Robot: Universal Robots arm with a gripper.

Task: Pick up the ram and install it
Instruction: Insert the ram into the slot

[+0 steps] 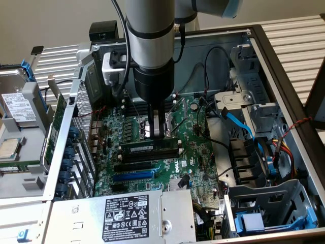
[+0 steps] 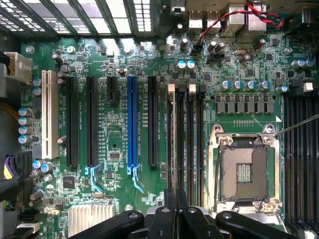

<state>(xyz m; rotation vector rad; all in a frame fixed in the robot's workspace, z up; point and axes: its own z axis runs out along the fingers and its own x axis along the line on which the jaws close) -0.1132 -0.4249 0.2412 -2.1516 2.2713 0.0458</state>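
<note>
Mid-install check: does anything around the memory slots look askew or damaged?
Nothing looks damaged. The ram lies straight along its slot beneath the shut tool. One oddity: the processor socket beside the slots is bare, with nothing mounted.

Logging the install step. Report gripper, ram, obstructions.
Gripper shut, tips down at the ram. Ram on edge at the memory slots; seating unclear. Blue cable lies aside, not in the way.

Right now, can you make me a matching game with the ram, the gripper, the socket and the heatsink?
Things:
1. ram
2. gripper
3. socket
4. heatsink

Matches:
A. shut
B. silver fins
C. green, white label
D. empty, square

Pairs: 1-C, 2-A, 3-D, 4-B.
</note>
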